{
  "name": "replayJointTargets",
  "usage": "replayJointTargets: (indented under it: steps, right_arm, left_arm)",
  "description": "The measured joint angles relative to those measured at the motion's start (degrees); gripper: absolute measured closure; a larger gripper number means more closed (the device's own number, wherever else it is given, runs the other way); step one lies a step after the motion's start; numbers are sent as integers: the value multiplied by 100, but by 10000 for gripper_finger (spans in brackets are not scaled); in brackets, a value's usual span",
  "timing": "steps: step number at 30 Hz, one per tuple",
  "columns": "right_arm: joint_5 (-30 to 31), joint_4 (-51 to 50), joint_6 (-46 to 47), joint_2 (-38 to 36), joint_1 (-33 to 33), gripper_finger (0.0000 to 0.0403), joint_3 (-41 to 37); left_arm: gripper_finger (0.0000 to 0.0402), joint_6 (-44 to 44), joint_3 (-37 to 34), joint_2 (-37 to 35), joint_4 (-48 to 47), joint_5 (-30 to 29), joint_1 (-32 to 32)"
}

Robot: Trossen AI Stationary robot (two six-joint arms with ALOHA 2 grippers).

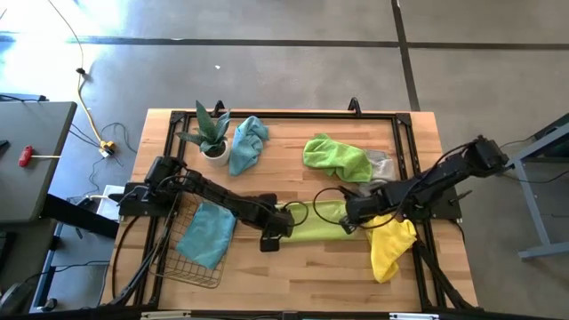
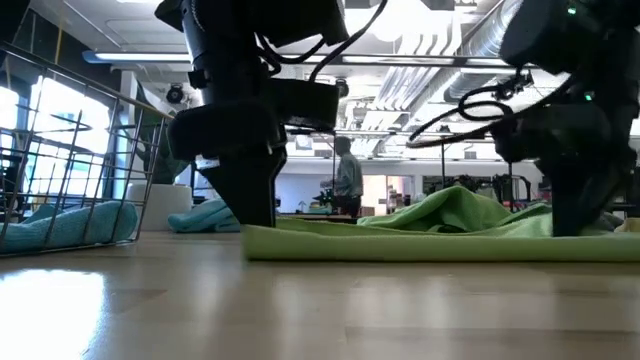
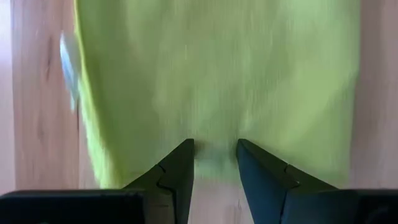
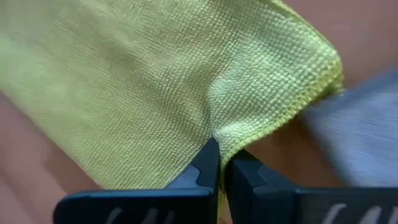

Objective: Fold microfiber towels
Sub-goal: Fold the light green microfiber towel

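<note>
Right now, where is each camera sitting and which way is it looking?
High: overhead, straight down; both arms, left gripper, right gripper on the lime green towel.
Low: tabletop level, facing the room; both grippers, same towel.
Left wrist: over that towel; parted fingers.
Right wrist: fingers pinching the towel's edge.
All four share the towel.

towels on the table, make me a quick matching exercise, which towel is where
Things:
1. teal towel
2. yellow towel
3. flat lime green towel
4. crumpled lime green towel

Places:
a. stretched between the two grippers
b. in the wire basket
c. bunched alone at the back of the table
d. beside the right gripper, at the right edge

Pairs: 1-b, 2-d, 3-a, 4-c
</note>
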Motion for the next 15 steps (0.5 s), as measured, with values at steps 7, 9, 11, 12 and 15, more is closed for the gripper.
replayJointTargets:
  steps: [7, 9, 11, 12, 15]
  right_arm:
    - [44, -2602, -717, 0, -264, 402, 1391]
    - [45, -3011, -676, 0, -329, 402, 1649]
    - [41, -3121, -620, 12, -381, 402, 1810]
    - [18, -3087, -614, 15, -404, 402, 1881]
    - [-138, -2878, -614, 166, -480, 402, 2071]
  left_arm:
    - [289, -180, 8, -180, -97, -52, -140]
    - [289, -299, 8, -236, -208, -71, -197]
    - [289, -432, 6, -275, -272, -105, -268]
    - [289, -480, 9, -279, -293, -120, -308]
    - [289, -626, 3, -361, -483, -180, -447]
